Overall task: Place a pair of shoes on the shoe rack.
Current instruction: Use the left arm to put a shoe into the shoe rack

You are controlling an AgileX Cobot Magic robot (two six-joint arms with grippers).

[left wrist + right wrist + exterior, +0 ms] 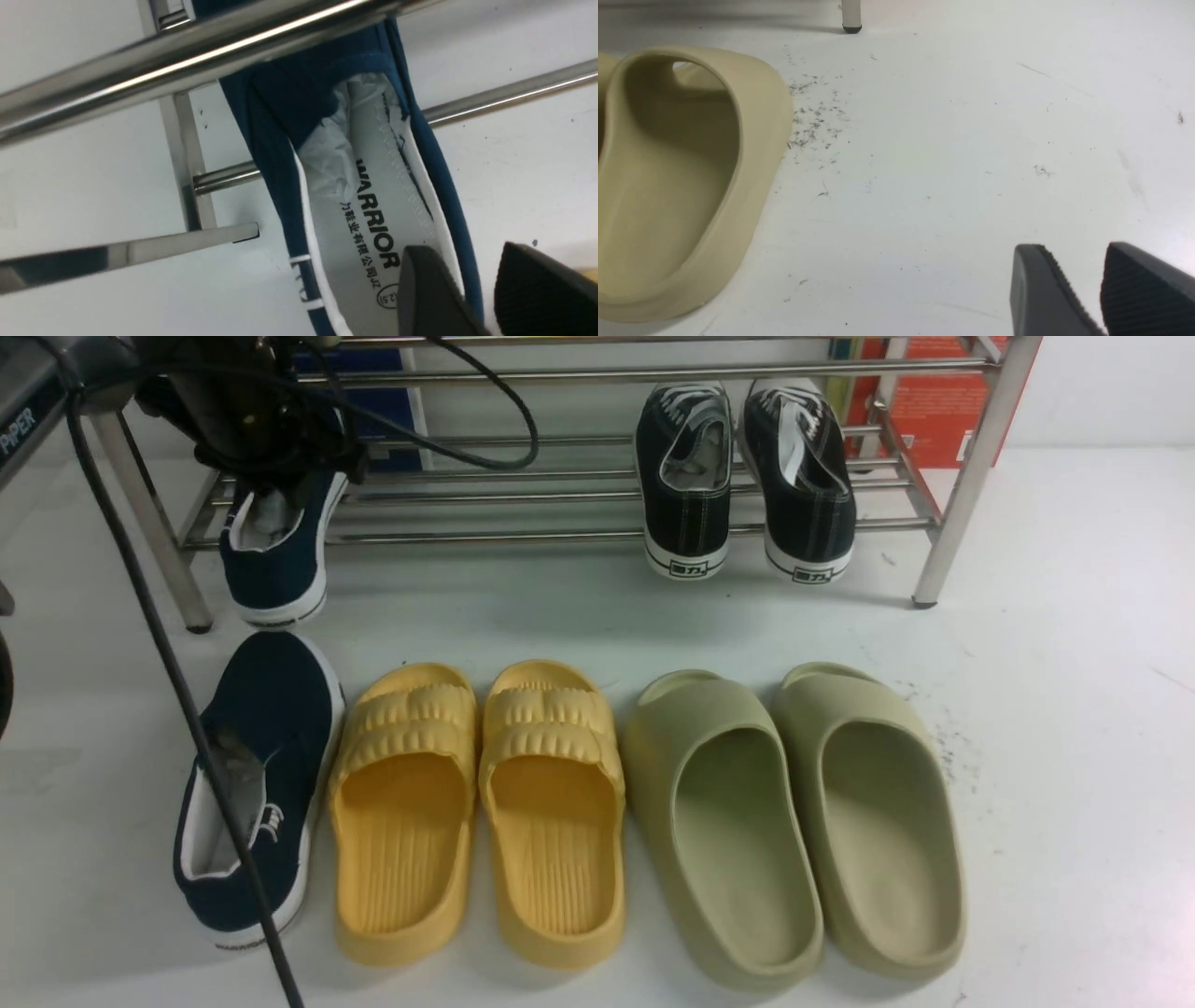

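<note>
One navy slip-on shoe (pixel 275 555) of the pair lies on the shoe rack's (pixel 560 534) lower bars at the left end, heel hanging over the front bar. My left gripper (pixel 280 485) stands over its opening. In the left wrist view the gripper (pixel 467 249) is open: one finger sits inside the shoe (pixel 373 196), the other outside, with a gap beside the blue side wall. A rack bar (pixel 187 56) crosses above the toe. The other navy shoe (pixel 257 784) lies on the table at front left. My right gripper (pixel 1073 247) is open over bare table.
Black lace-up sneakers (pixel 686 476) sit on the rack's right part. Yellow slides (pixel 401 803) and olive-green slides (pixel 719 821) line the front; one green slide (pixel 677 172) lies near my right gripper. A black cable (pixel 168 653) crosses the front navy shoe.
</note>
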